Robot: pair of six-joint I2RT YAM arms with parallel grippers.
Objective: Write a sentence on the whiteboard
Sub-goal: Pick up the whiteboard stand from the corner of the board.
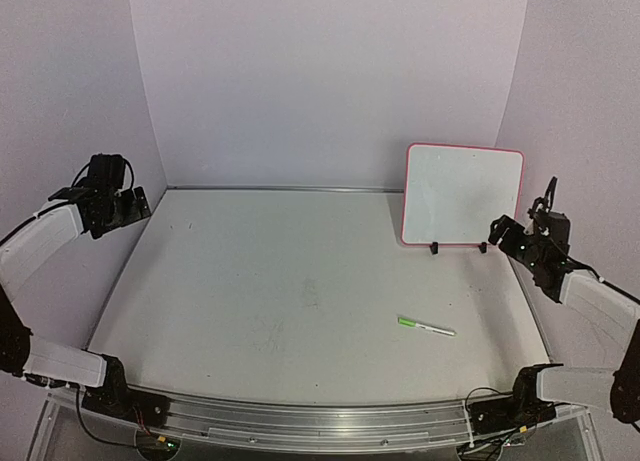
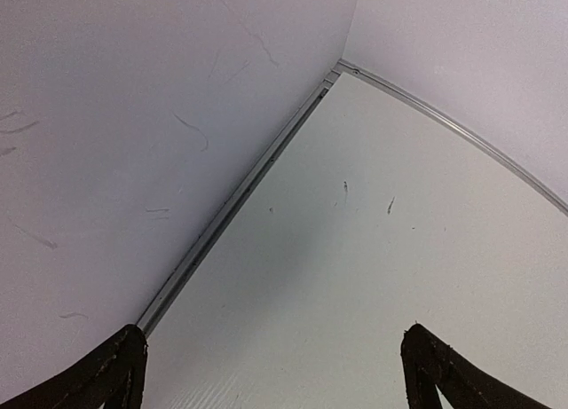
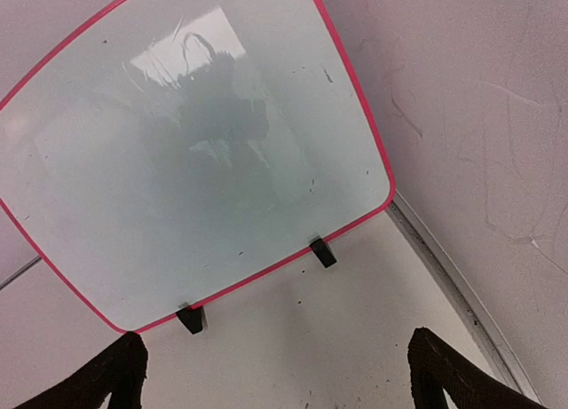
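The whiteboard (image 1: 462, 195) stands upright on two black clip feet at the back right, white with a red-pink rim. It fills the right wrist view (image 3: 186, 152) and its face is blank; no sentence shows on it. A marker with a green cap (image 1: 426, 327) lies flat on the table in front of the board. My right gripper (image 1: 500, 230) is open and empty, just right of the board's feet; its fingertips (image 3: 124, 360) frame the board's lower edge. My left gripper (image 1: 135, 203) is open and empty at the far left, near the wall.
The white table (image 1: 280, 291) is enclosed by pale walls at the left, back and right. A metal rail (image 2: 240, 196) runs along the foot of the left wall. Another rail (image 3: 453, 285) runs by the right wall beside the board.
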